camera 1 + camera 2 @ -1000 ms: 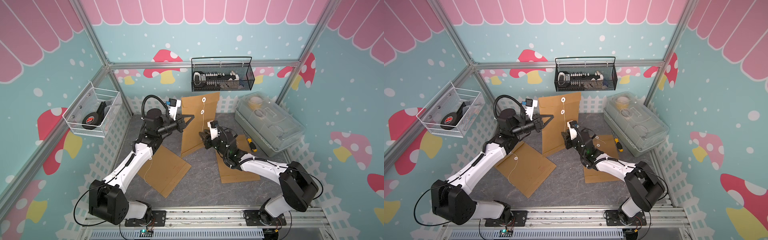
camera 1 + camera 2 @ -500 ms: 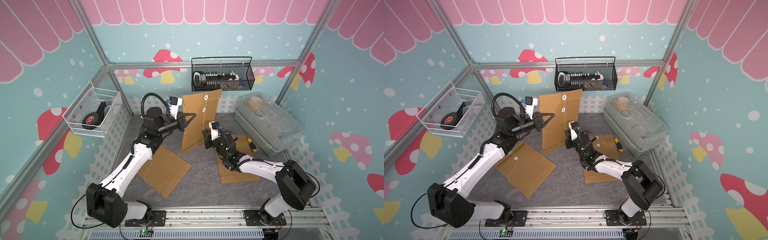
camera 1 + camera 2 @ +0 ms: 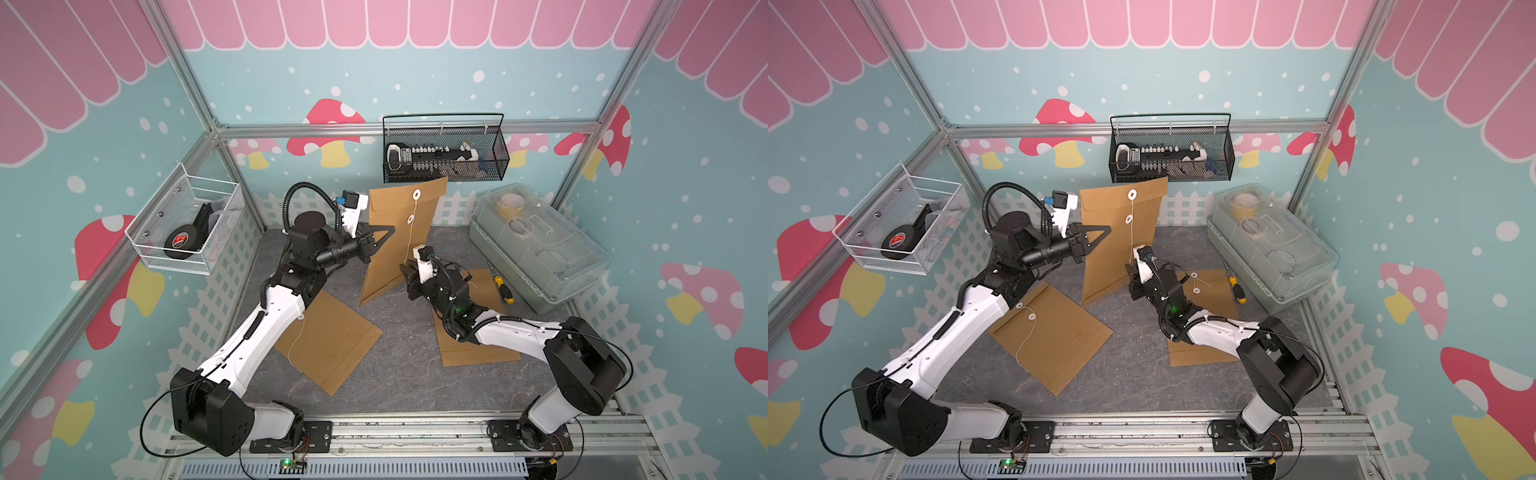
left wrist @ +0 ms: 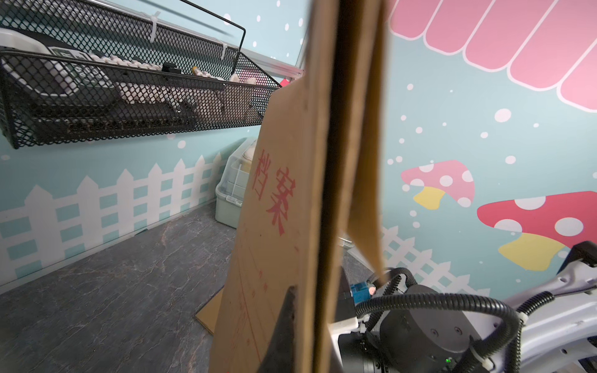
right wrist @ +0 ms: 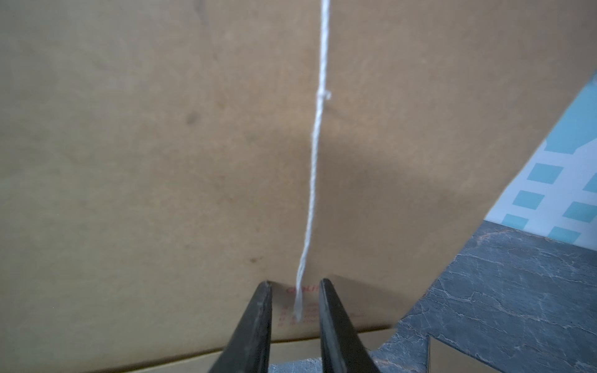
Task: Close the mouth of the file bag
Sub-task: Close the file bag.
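- The file bag [image 5: 145, 145] is running past the right wrist picture's edges – its string [image 5: 316, 129] too (the frayed end is blurring).
- The right arm [image 3: 511, 332] is covering much of a flat envelope [image 3: 478, 355].
- Black mesh is veiling what is lying in the wall basket [image 3: 457, 176].

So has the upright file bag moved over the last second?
Yes. In both top views the file bag has shifted up toward the black wire basket. Its top corner now overlaps the basket's lower edge; before, it sat just below.
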{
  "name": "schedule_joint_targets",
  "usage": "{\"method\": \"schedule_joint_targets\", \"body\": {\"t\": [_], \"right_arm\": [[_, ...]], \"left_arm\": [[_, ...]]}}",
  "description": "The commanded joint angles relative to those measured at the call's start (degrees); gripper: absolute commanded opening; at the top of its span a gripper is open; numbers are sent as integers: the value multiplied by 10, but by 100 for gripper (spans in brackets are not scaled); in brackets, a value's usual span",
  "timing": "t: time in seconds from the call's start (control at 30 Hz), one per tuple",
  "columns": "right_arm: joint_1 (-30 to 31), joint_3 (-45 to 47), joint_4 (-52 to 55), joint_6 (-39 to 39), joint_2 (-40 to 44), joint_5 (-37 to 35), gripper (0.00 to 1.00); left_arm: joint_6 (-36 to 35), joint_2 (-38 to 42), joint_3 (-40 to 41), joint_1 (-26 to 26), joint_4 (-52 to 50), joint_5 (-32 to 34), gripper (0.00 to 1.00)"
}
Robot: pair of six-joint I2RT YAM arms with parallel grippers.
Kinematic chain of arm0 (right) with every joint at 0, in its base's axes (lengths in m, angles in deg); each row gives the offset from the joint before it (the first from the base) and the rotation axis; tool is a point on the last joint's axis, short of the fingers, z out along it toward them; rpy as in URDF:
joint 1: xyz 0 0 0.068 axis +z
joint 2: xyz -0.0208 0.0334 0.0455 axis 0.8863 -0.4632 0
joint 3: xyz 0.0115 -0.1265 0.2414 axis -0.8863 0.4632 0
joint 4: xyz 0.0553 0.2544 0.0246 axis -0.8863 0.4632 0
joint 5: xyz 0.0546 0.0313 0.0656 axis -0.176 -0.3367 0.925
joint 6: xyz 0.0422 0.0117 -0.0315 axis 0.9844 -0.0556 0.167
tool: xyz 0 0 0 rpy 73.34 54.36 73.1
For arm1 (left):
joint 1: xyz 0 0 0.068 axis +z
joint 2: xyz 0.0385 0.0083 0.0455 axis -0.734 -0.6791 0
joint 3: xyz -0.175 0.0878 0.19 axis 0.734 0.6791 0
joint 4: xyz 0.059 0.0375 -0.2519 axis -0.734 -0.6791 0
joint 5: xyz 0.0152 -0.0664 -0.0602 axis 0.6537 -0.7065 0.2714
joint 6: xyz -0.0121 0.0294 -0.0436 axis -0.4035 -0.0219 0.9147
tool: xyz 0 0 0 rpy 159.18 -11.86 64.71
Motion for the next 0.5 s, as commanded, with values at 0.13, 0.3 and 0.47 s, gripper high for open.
{"method": "schedule_joint_targets", "body": {"t": [0.13,0.3,0.47], "right_arm": [[5,-19,-30,-43,-10,-17,22],[5,-16,-30,-52,-5,-27,14],[5,-1,-32,-54,3,-32,4]], "left_arm": [[-19,12,-31,-8,-15,-11,0],[-22,12,-32,-9,-20,-5,0],[-24,14,-30,-8,-23,2,0]]}}
